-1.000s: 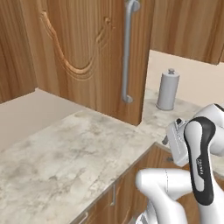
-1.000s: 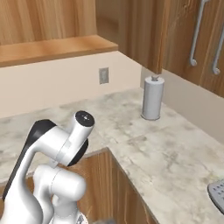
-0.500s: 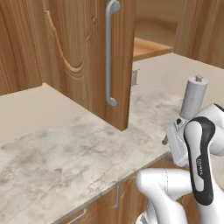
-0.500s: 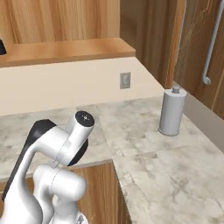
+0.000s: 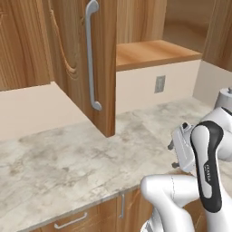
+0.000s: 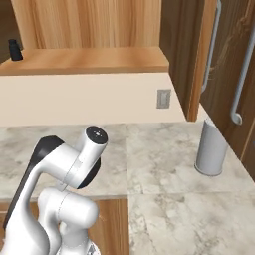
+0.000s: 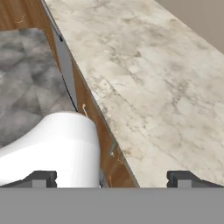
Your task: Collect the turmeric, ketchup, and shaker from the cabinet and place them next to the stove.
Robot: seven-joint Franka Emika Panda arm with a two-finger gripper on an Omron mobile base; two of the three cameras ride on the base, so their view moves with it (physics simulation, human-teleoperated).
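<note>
Cabinet (image 5: 97, 68) door ajar, shelf (image 6: 84, 60) exposed; small dark item (image 6: 15, 50) at shelf's far end, too small to identify. Gripper (image 7: 111, 177) fingertips wide apart, holding nothing. Grey cylinder (image 6: 211, 148) beside cabinet, identity unclear.

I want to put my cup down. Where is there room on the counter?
The counter is bare from the outlet wall forward to its front edge. In the left base view it is bare beside the cabinet door too. The grey canister crowds the right corner.
</note>
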